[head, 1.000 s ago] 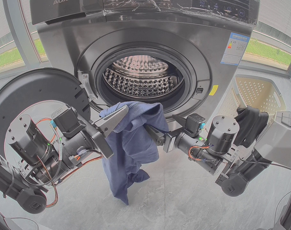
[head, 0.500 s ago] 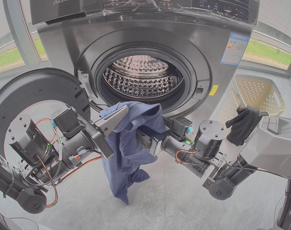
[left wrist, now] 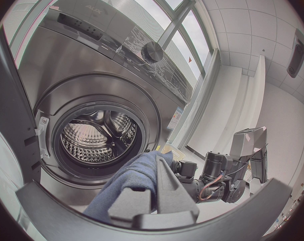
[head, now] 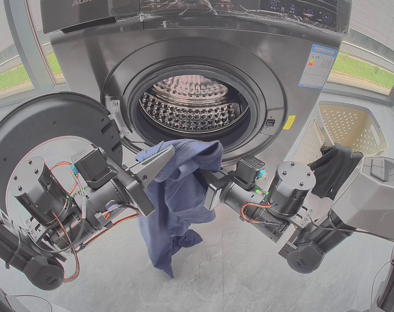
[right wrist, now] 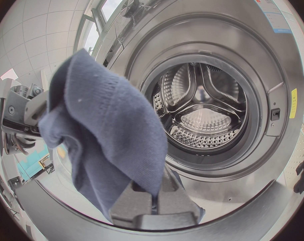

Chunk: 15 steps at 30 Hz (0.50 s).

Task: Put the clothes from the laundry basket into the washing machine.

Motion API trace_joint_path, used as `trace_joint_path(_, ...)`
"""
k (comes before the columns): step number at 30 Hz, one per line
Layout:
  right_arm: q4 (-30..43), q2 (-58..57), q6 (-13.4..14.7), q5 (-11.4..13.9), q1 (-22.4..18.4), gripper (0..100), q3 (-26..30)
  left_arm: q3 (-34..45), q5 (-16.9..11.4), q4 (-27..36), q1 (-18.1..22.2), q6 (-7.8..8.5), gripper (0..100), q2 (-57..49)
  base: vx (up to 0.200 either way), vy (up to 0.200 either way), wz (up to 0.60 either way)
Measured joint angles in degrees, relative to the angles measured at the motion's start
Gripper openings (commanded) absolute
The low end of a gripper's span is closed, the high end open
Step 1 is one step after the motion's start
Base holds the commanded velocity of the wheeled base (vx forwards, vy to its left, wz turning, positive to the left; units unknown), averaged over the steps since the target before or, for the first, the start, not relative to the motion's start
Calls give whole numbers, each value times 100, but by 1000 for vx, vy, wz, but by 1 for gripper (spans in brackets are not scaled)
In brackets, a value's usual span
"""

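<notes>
The right gripper [right wrist: 155, 194] has slid closer to the left gripper [head: 164, 156], both pinching the blue shirt [head: 179, 191], which hangs bunched just outside the open drum [head: 192, 109] of the washing machine [head: 88, 61], ready to go in.

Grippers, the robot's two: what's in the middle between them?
The blue garment hangs between them in the head view; the left gripper and the right gripper each pinch its top edge.
</notes>
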Motion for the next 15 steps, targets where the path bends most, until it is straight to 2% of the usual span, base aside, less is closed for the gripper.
trace_joint_path(4,0,-257,0,-20,85,0,247,-2,-6,0,5,-52,0,9,0,0,0)
trace_joint_path(5,0,-317,0,-26,105,0,297,0,-9,-2,5,-61,100,9,0,0,0)
trace_joint_path(9,5,-618,7,-52,154,0,518,28,-77,-6,18,-110,100,4,0,0,0)
trace_joint_path(15,13,-1163,7,-63,146,0,769,63,-79,-6,55,-288,100,67,0,0,0)
